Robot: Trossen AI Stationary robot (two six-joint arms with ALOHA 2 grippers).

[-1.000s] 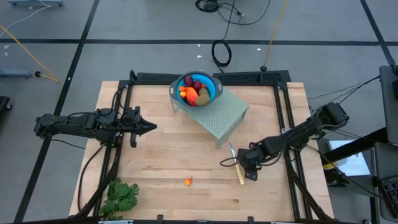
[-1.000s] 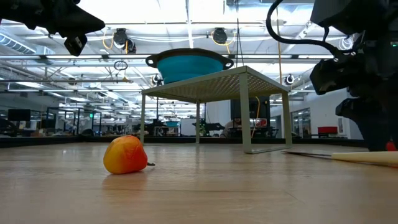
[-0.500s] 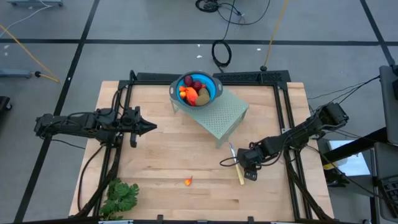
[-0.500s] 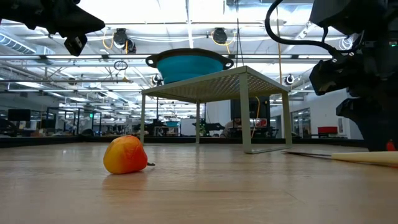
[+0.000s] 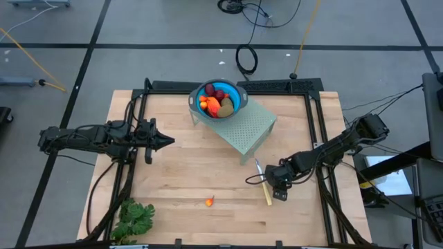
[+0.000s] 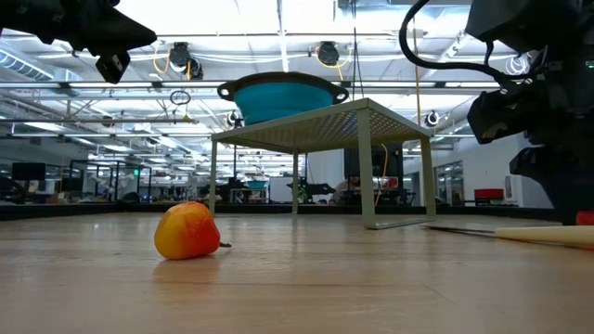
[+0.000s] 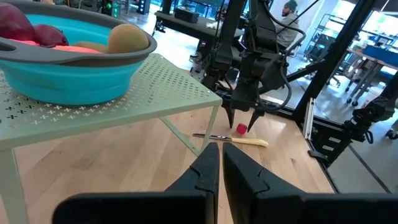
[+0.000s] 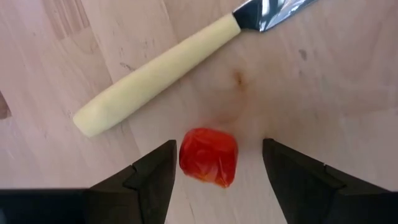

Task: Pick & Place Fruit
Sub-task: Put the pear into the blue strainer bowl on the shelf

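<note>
The left gripper [image 5: 168, 142] hovers pinched shut over bare wood, idle. Most fruit [image 5: 217, 102] sits in the blue bowl [image 5: 237, 92] on the perforated stand [image 5: 252, 124]. The right gripper [image 8: 217, 165], jaws wide, straddles a small glossy red piece [image 8: 208, 157] beside the knife [image 8: 155, 74]; it looks light, rounded and slippery, so squeeze across its middle.

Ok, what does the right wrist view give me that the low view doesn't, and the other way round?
Only the right wrist view: a full view of the small red toy fruit piece lying on the wood between the open fingers of the right hand, touching neither. Only the low view: an orange-yellow rounded toy fruit alone on the table, and the teal bowl on the pale green perforated stand. Both: the cream-handled knife beside the right hand.
</note>
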